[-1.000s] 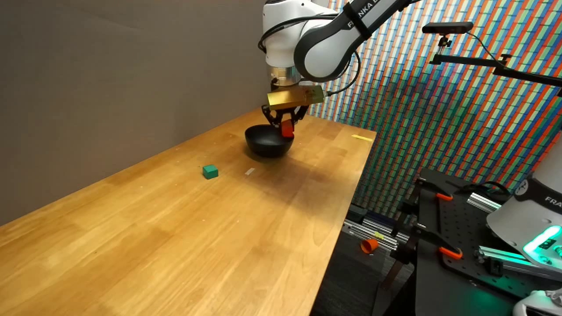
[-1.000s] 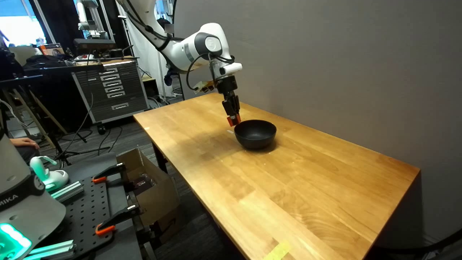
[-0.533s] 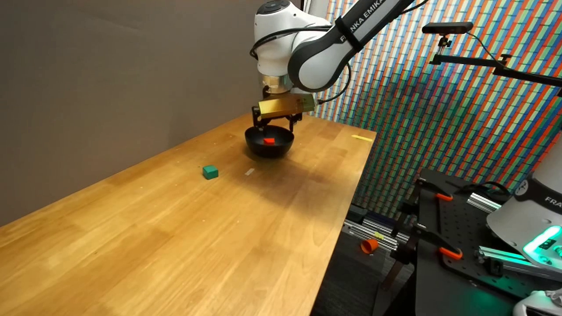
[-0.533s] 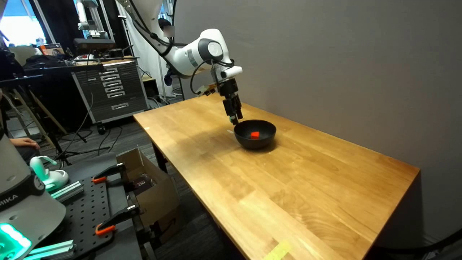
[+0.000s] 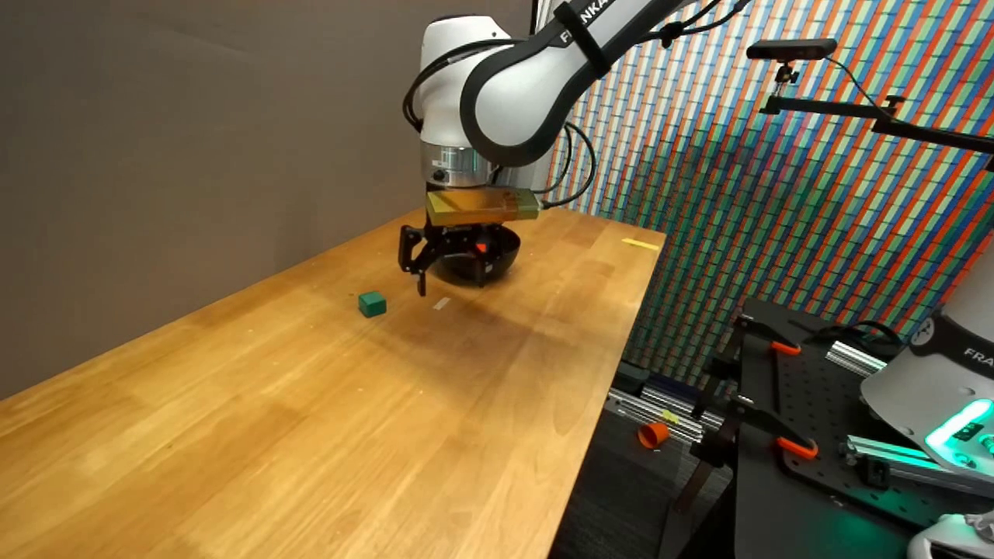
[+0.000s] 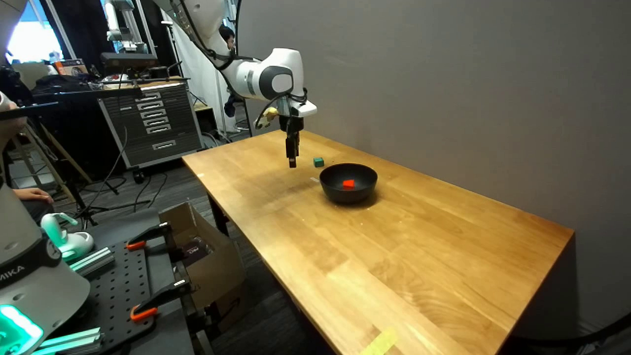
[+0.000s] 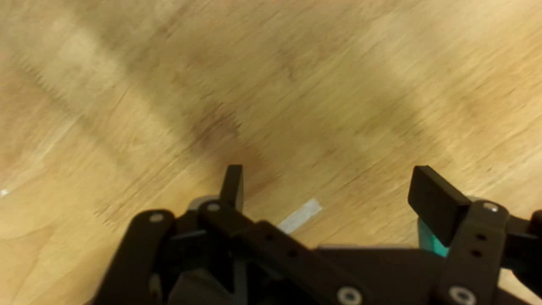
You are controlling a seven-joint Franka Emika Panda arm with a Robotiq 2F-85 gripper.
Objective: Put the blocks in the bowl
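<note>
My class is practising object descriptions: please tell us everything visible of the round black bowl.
The round black bowl looks smooth and dull, with a plain rim and curved sides; its material is unclear. It stands upright on the brown wooden table, holding the small red block. The open black gripper hangs clear of it.

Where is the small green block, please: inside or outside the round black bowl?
Outside: both exterior views show the green block on the wooden tabletop, apart from the bowl.
</note>
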